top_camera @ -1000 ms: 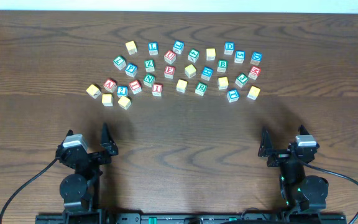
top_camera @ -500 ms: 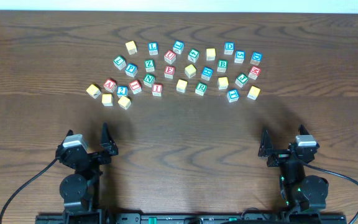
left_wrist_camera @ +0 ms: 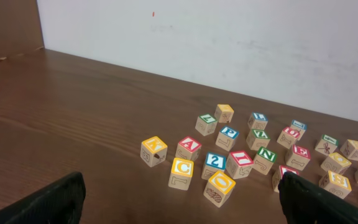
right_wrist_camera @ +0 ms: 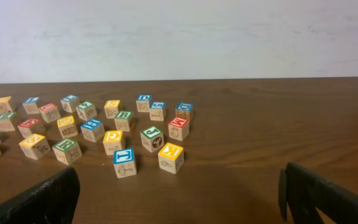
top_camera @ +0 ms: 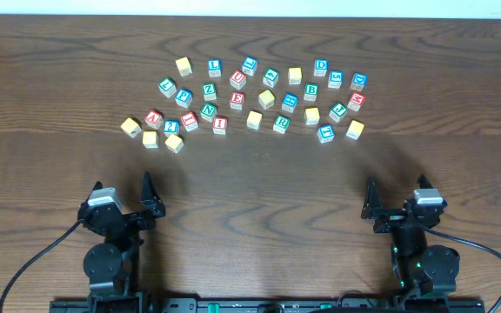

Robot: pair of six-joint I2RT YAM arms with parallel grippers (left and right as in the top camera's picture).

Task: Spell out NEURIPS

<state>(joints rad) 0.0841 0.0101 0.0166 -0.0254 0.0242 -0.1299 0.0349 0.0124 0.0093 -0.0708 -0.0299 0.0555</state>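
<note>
Small wooden letter cubes lie scattered across the far middle of the table. In the overhead view I make out a green N [top_camera: 209,111], red I [top_camera: 221,123], red E [top_camera: 237,100], green R [top_camera: 281,123], blue P [top_camera: 183,97] and a red cube that may be U [top_camera: 237,78]. Several yellow-faced cubes lie among them, one in the middle [top_camera: 254,119]. The left wrist view shows N [left_wrist_camera: 265,155], I [left_wrist_camera: 241,163] and P [left_wrist_camera: 229,134]. My left gripper [top_camera: 123,193] [left_wrist_camera: 179,208] and right gripper [top_camera: 397,196] [right_wrist_camera: 179,199] are open and empty near the front edge, well short of the cubes.
Other cubes mix in: red A [left_wrist_camera: 189,147], green Z [left_wrist_camera: 258,135], blue 2 [left_wrist_camera: 214,163], yellow K [left_wrist_camera: 153,149], C [left_wrist_camera: 181,171] and O [left_wrist_camera: 220,186]. In the right wrist view a blue T [right_wrist_camera: 123,162] and a yellow cube [right_wrist_camera: 170,157] lie nearest. A white wall stands behind the table.
</note>
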